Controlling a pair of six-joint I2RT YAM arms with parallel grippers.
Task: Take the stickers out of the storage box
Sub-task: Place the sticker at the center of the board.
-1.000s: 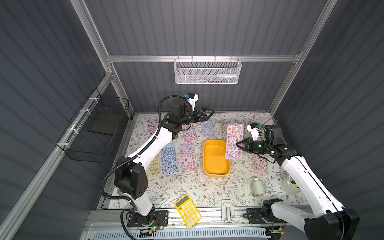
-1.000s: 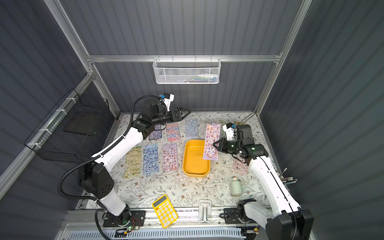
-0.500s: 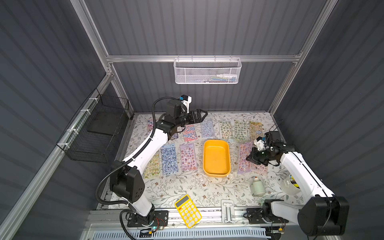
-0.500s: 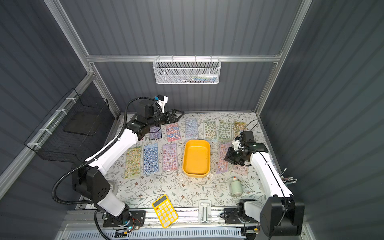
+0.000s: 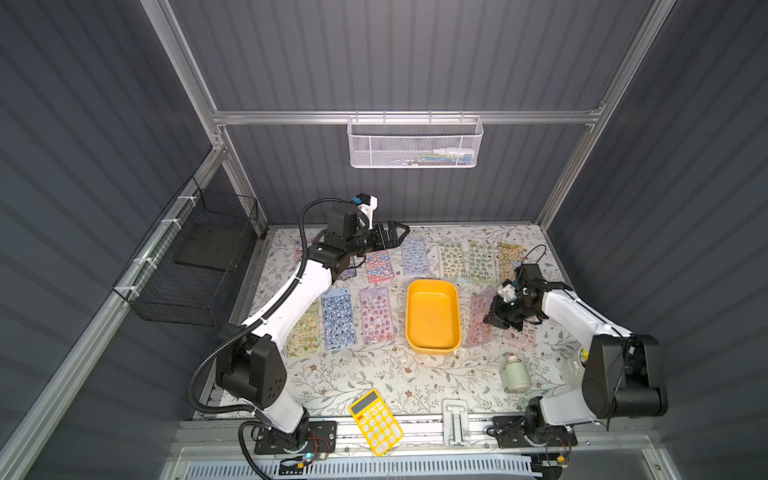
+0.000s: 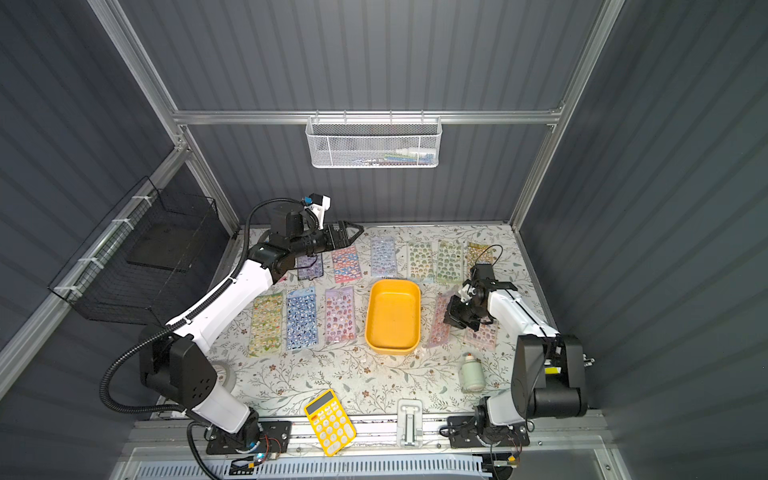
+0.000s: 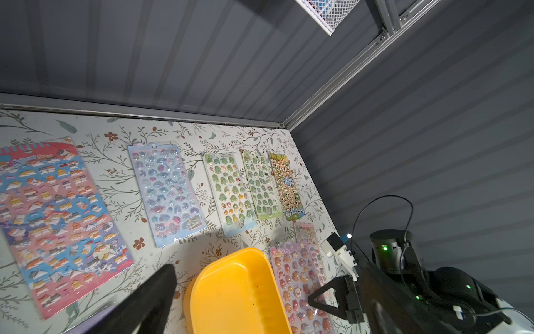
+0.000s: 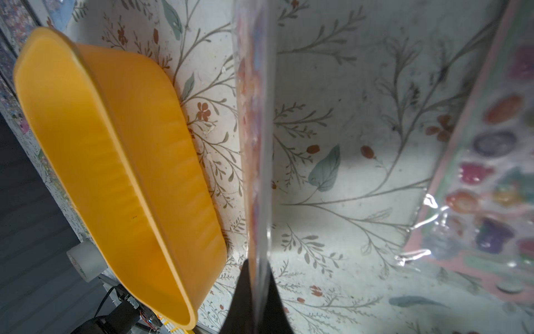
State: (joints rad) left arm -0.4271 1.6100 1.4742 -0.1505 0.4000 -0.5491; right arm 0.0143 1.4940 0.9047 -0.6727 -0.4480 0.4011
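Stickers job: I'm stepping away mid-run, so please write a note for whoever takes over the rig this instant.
Left gripper: jaws open, empty, hovering near the back row of stickers.
Right gripper: jaws shut on one pink sheet, tilted, low beside the box on its right side.
Box: empty.
Done: the other stickers lie flat on the table around the box.
Left: lay the held sheet down and release it.

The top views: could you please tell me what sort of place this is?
Probably a robot test cell: grey panelled walls on an aluminium frame, a left arm and right arm mounted on a front rail, stickers laid beside a storage box.
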